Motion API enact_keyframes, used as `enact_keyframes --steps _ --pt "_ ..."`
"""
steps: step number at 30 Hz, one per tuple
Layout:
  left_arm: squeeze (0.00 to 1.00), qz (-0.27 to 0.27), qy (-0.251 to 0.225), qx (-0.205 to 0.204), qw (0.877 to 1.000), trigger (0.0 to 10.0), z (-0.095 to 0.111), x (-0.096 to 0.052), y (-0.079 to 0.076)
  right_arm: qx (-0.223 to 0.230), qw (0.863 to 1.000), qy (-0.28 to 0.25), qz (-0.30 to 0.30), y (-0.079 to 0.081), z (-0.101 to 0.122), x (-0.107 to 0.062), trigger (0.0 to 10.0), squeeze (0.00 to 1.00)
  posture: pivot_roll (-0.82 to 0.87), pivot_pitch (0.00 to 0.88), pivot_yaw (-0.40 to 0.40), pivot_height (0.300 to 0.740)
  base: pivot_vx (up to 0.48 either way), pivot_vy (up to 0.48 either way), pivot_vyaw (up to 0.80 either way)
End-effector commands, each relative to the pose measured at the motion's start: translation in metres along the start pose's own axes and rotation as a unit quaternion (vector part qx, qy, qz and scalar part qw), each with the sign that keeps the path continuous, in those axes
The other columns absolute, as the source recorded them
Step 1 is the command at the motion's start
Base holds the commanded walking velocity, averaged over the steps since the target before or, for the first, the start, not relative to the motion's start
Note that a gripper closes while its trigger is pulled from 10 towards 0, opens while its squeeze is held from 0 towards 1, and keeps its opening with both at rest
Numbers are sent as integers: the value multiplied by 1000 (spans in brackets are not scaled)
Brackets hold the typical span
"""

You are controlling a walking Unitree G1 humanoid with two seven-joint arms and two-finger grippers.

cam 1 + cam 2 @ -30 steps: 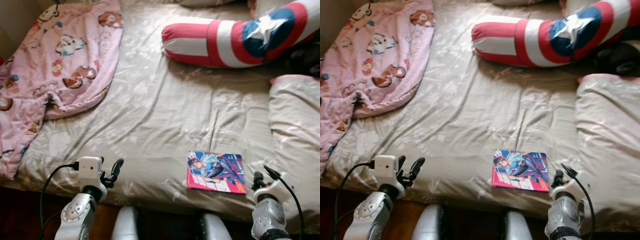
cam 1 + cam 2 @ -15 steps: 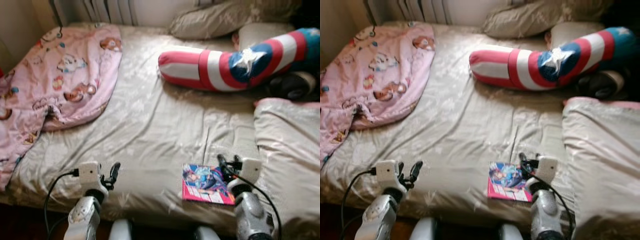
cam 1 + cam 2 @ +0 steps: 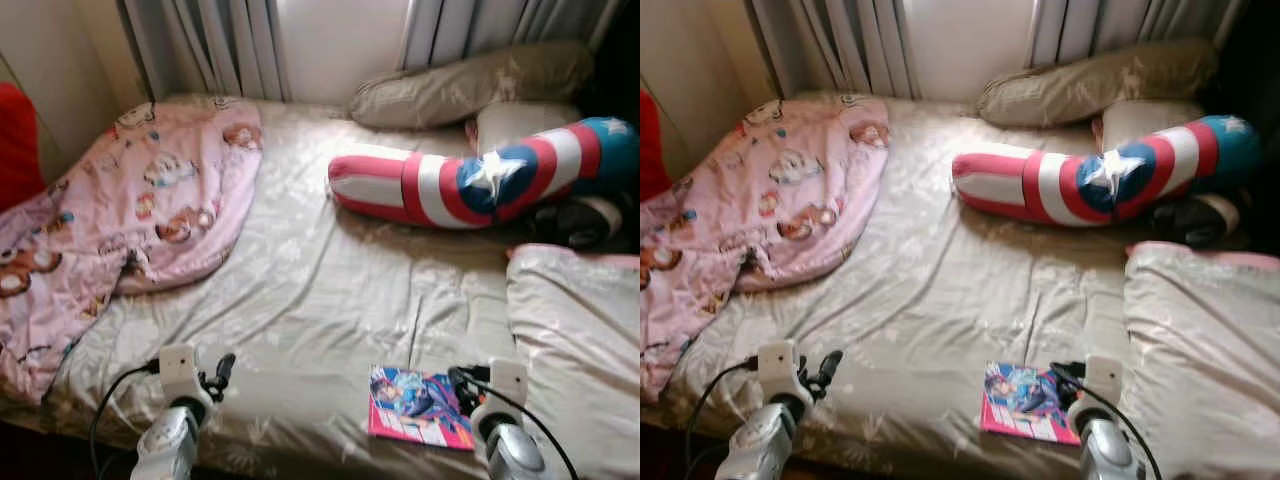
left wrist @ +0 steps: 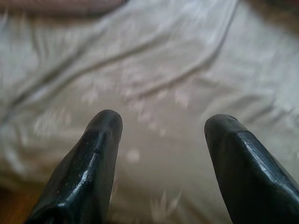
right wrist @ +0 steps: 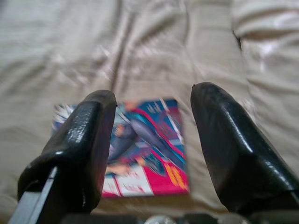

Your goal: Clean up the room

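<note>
A comic book [image 3: 415, 418] with a pink and blue cover lies flat on the beige bedsheet [image 3: 320, 300] near the bed's front edge. My right gripper [image 3: 462, 380] hovers at the book's right edge, open. In the right wrist view the comic book [image 5: 140, 144] shows between and below the two black fingers [image 5: 88, 135] of that gripper [image 5: 153, 93]. My left gripper [image 3: 222, 370] is open over bare sheet at the front left, holding nothing. The left wrist view shows its fingers [image 4: 93, 158] spread above the wrinkled sheet [image 4: 159, 70].
A pink cartoon blanket [image 3: 130, 210] is crumpled on the bed's left side. A red, white and blue star bolster [image 3: 470, 185] lies across the back right, with beige pillows [image 3: 470, 85] behind it. A beige duvet [image 3: 580, 340] is heaped at the right. Curtains [image 3: 220, 45] hang behind the bed.
The camera has tilted up and now shows the curtains and pillows. My right gripper has come left from beside the book to over its right edge. The left gripper has moved a little.
</note>
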State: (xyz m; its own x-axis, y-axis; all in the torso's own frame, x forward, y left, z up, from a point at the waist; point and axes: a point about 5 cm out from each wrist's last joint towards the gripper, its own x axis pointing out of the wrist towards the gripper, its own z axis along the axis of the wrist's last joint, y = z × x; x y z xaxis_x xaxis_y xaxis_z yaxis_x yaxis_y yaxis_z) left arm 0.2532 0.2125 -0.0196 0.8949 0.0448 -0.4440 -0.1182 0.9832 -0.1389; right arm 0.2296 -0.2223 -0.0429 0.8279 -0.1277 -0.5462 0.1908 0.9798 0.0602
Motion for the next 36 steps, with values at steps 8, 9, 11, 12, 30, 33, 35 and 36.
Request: enact_keyframes --steps 8,9,11,12,30,33,35,36 --pt "0 10 136 66 988 10000 -46 -14 6 9 994 107 -17 2 -45 -16 10000 0 39 0 8 740 0 0 0" --pt "0 12 142 67 988 10000 -49 -15 8 12 994 109 -19 2 -47 -17 10000 0 33 0 14 740 0 0 0" --pt "0 20 147 60 987 10000 -52 -18 12 30 993 114 -31 2 -52 -19 10000 0 6 0 29 740 0 0 0" --pt "0 23 149 58 987 10000 -53 -19 13 37 992 118 -36 1 -55 -21 10000 0 3 0 32 740 0 0 0" --pt "0 47 163 43 985 10000 -60 -22 13 41 990 132 -28 3 -63 -25 10000 0 33 22 13 740 0 267 178" --pt "0 50 164 41 984 10000 -61 -22 14 41 990 136 -28 4 -64 -26 10000 0 34 35 13 740 0 480 0" --pt "0 56 167 40 984 10000 -62 -24 17 46 989 137 -25 5 -65 -26 10000 0 36 41 16 740 0 480 0" --pt "0 59 167 38 983 10000 -62 -24 18 45 989 137 -24 5 -65 -26 10000 0 37 44 15 740 0 480 0"
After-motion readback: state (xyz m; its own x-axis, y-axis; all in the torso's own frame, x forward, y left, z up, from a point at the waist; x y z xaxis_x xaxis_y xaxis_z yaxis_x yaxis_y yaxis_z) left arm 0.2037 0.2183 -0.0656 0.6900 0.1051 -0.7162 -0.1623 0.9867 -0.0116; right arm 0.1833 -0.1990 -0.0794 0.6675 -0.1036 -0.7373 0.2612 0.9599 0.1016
